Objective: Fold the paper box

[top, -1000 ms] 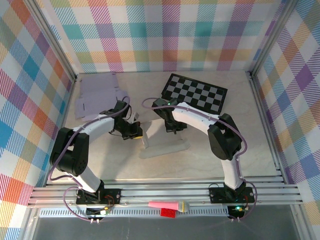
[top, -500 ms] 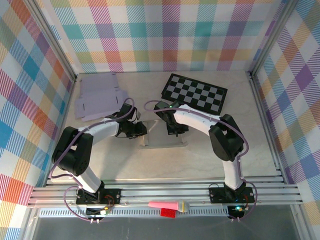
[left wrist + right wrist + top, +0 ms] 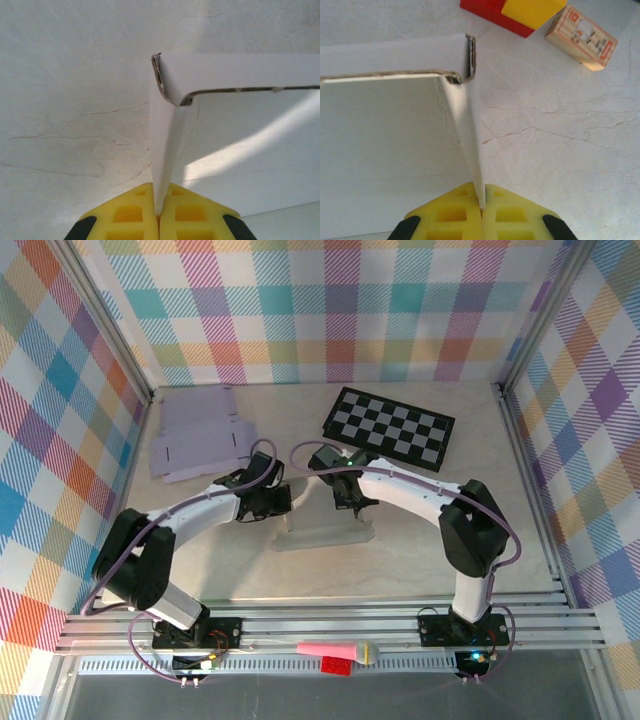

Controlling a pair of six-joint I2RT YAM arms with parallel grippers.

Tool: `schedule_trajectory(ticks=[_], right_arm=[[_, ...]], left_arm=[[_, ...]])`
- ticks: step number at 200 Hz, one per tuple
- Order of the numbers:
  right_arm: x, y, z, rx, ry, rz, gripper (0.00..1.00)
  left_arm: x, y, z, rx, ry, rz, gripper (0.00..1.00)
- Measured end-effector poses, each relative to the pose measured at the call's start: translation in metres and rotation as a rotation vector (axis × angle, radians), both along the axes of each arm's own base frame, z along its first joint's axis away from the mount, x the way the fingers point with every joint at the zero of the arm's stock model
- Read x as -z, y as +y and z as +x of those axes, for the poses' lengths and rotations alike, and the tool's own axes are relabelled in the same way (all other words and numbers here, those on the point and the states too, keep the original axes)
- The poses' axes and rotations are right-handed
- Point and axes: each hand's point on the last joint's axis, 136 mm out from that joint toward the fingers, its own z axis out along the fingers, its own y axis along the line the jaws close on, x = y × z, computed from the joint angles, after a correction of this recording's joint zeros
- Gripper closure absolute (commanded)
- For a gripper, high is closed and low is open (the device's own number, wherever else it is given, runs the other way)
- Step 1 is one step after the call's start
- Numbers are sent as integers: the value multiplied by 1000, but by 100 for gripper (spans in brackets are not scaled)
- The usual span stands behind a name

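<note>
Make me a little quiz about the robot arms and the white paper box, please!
1. True or false: the left gripper and the right gripper are each pinching an upright flap of the paper box.
2. What lies on the table behind the box? A) a checkerboard B) a bowl C) a banana
3. Fill in: the fingers of the grippers are coloured ____.
Key: 1 true; 2 A; 3 yellow.
</note>
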Motion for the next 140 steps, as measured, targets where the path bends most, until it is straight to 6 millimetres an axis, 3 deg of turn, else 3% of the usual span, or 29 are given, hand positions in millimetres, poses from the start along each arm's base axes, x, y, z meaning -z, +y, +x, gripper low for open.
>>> schedule_trajectory(ticks=[51,140], right_arm=[[-18,2,-4,23,-89,18,100],[-14,5,-14,52,-66,30,100]], left_arm=[[-22,7,-14,-94,-137,130,100],[-6,7,-22,-158,-152,292,100]])
